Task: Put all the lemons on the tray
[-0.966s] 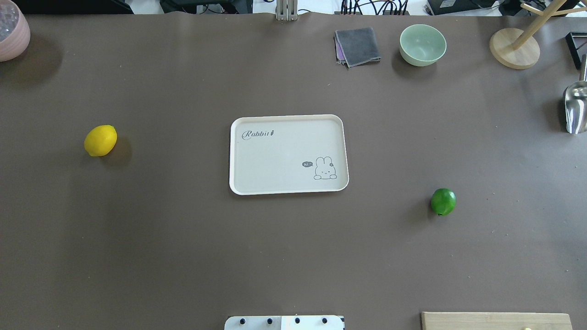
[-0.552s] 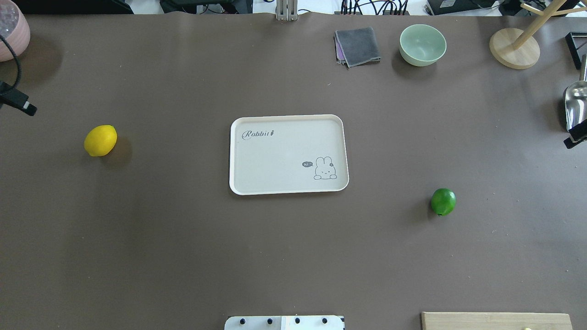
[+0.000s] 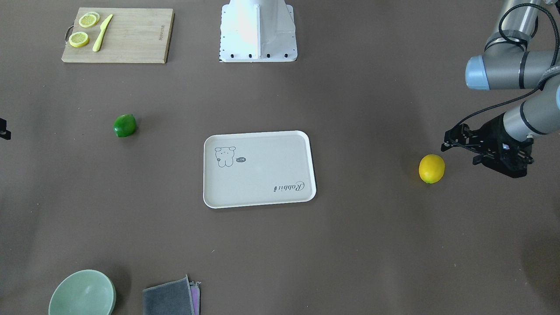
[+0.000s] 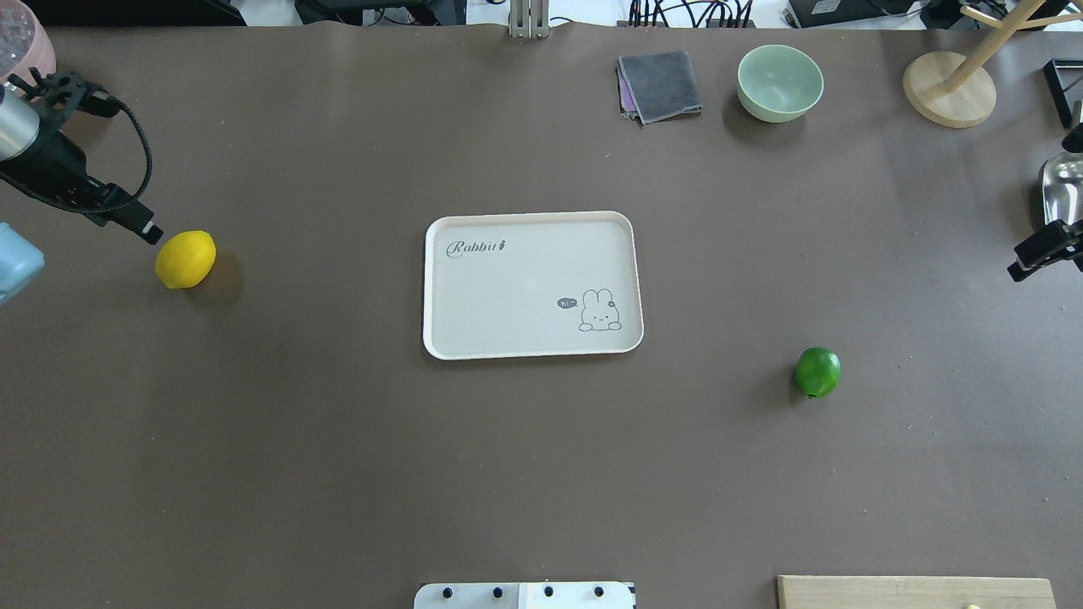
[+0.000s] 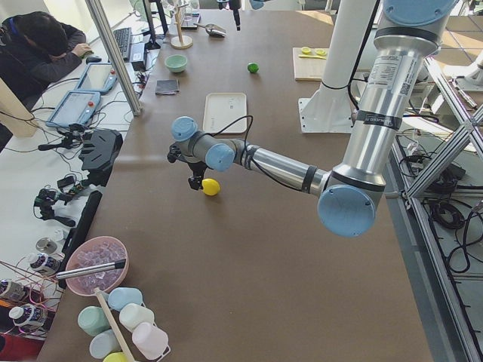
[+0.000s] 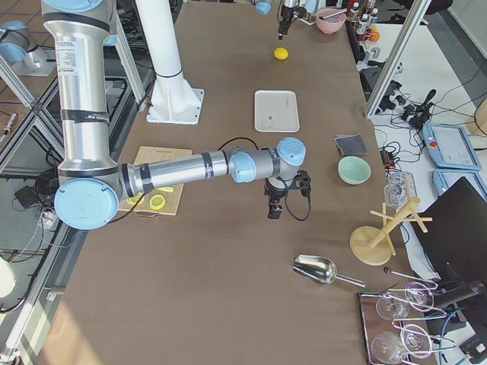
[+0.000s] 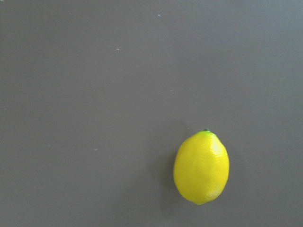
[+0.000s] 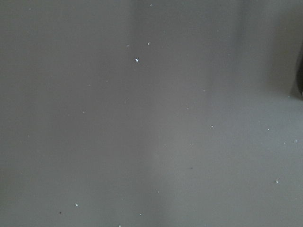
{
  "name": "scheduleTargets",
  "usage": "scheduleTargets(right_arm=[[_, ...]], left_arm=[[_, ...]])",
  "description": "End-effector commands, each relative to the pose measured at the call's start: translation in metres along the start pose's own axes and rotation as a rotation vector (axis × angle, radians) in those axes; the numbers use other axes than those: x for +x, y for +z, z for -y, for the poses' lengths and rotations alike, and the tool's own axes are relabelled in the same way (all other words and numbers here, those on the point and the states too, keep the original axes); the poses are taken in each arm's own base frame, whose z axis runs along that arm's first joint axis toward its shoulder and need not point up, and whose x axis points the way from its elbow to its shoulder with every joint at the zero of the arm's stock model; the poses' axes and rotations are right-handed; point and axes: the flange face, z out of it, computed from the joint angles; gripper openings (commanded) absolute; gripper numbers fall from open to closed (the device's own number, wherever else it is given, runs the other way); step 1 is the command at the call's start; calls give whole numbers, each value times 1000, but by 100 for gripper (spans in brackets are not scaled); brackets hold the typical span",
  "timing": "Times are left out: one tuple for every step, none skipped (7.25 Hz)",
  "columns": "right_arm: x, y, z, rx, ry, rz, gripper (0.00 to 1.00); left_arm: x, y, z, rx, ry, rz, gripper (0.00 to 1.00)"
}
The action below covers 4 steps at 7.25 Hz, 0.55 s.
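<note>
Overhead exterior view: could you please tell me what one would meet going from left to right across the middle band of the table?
left claw → yellow lemon → tray → green lemon → right claw

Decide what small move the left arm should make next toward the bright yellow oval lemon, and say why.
Probably shift the left gripper sideways until it is centred over the bright yellow oval lemon, before lowering. The gripper hangs beside the fruit, not above it, and the wrist view shows the lemon low and right of centre.
</note>
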Motion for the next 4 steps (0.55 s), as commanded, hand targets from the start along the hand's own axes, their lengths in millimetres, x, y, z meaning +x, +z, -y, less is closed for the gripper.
scheduleTargets(right_arm=[[-1,2,0,-3,-2,-1,100],[-1,2,0,-3,-2,-1,100],[-1,2,0,-5,-2,-1,100],[-1,3,0,-6,-1,-1,100]], left_arm=[[-10,28,9,-11,19,-4,99],[-1,44,11,-35,29,-9,99],[4,50,12,-44,34,-11,99],[2,57,10,-57,32,-13,99]])
